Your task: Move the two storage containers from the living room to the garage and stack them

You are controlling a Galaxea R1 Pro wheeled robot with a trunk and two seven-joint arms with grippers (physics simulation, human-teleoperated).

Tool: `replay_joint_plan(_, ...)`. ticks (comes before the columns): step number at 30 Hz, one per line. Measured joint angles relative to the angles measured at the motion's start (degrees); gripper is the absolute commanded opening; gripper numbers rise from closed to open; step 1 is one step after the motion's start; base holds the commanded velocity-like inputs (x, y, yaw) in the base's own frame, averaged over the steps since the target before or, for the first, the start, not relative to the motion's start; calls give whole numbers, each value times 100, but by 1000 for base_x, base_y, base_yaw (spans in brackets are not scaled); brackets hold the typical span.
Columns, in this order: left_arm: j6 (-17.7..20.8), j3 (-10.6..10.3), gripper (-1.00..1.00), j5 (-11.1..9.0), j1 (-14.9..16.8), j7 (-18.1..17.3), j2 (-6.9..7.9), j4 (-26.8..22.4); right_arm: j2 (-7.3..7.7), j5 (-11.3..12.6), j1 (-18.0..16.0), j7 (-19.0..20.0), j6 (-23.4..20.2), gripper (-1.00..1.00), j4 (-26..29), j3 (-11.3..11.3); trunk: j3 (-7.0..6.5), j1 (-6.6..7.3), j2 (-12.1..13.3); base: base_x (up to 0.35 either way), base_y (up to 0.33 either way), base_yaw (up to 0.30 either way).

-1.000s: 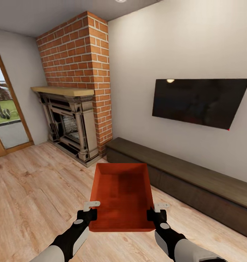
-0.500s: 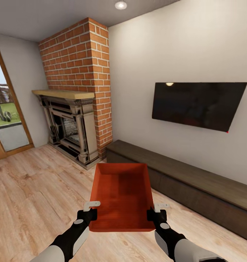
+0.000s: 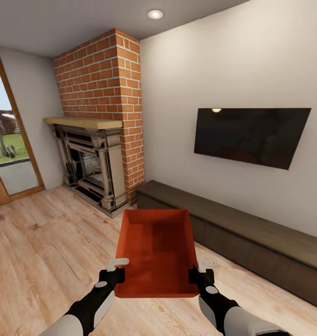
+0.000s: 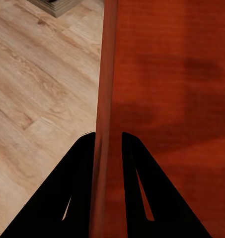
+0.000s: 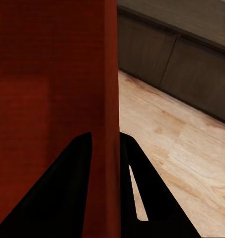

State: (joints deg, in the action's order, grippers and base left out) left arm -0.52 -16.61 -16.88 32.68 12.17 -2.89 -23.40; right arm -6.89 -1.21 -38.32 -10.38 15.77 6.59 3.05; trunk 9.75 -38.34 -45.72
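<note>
I hold one orange-red storage container [image 3: 156, 252] in front of me, above the light wood floor of the living room. My left gripper [image 3: 114, 275] is shut on its left wall [image 4: 103, 99], one finger on each side. My right gripper [image 3: 198, 276] is shut on its right wall [image 5: 110, 99] in the same way. The container is empty and level. The other container is out of view, as is the garage.
A red brick fireplace [image 3: 100, 140] stands ahead on the left, beside a glass door [image 3: 9, 154]. A black TV [image 3: 251, 135] hangs on the white wall over a long dark low bench [image 3: 233, 233] that runs along the right. Wood flooring [image 3: 42, 252] spreads to the left.
The whole view has shifted: the room looks a little farther off and more of the ceiling shows. The container and both grippers keep the same place in the picture.
</note>
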Motion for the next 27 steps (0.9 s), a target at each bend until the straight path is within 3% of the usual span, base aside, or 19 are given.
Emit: replay_joint_plan(27,-6,-19,-100,-52,-3,-16,18,-4,-11,-49,-3,-2,-25,-100,14,-35,0,-1,-1,-346,0,0)
